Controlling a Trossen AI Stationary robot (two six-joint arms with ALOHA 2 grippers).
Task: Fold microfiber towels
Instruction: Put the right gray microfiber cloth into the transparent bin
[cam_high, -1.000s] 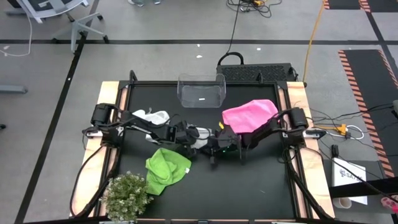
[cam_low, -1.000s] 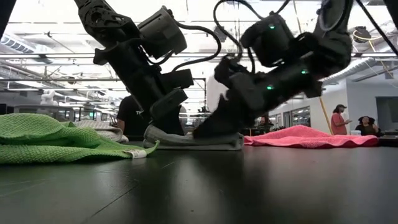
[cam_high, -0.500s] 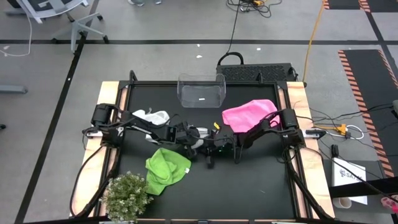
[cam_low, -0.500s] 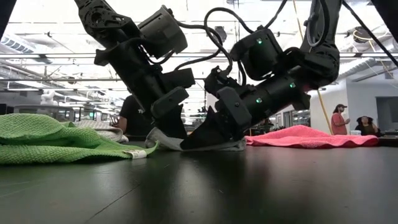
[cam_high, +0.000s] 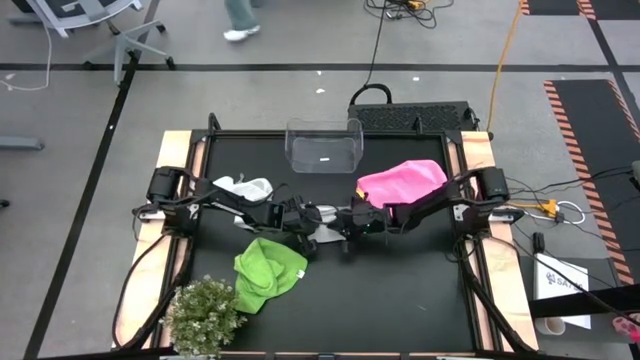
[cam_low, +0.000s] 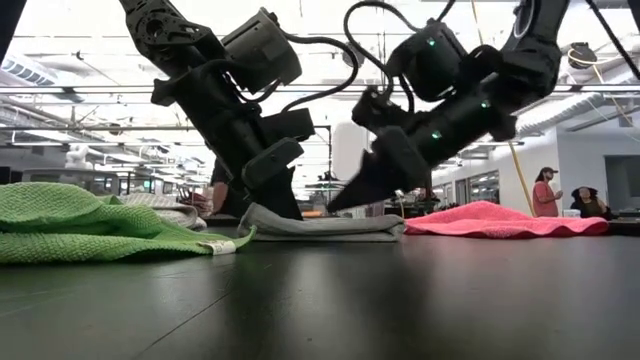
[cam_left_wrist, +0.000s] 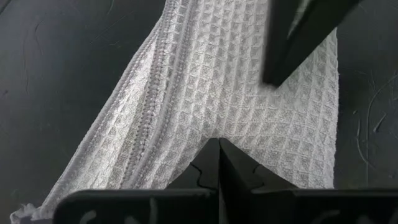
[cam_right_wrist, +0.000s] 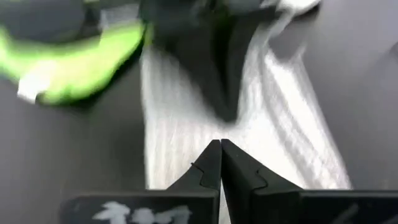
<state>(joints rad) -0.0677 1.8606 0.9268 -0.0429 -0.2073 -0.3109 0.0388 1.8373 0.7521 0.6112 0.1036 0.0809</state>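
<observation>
1. Towels are the subject here, and they lie on the black table (cam_high: 400, 290). The pink towel (cam_high: 402, 183) is heaped on the right arm's side, the lime green towel (cam_high: 268, 270) lies crumpled toward the front on the left arm's side, near the small plant (cam_high: 205, 313), and one white towel (cam_high: 245, 187) is bunched farther back on that side.
2. The second white towel (cam_low: 320, 226) lies flat in the middle of the table, already doubled into a low, thick pad. It is the one in work, so I judge the other three are only waiting their turn.
3. The left gripper (cam_low: 280, 205) stands on the pad's left end with its fingers together. In the left wrist view the tips press on the waffle cloth (cam_left_wrist: 205, 99), probably to keep the fold from opening.
4. The right gripper (cam_low: 345, 200) has its fingers together too and holds nothing. In the low view it hangs just above the pad's right part, not touching it.
5. Compared with half a second ago, the right gripper has lifted: then its tip lay low against the cloth, now there is a gap under it. The left gripper has stayed in place, and the pad looks smoother and flatter on the right.
6. The clear bin (cam_high: 323, 146) at the back edge holds no towel yet.
</observation>
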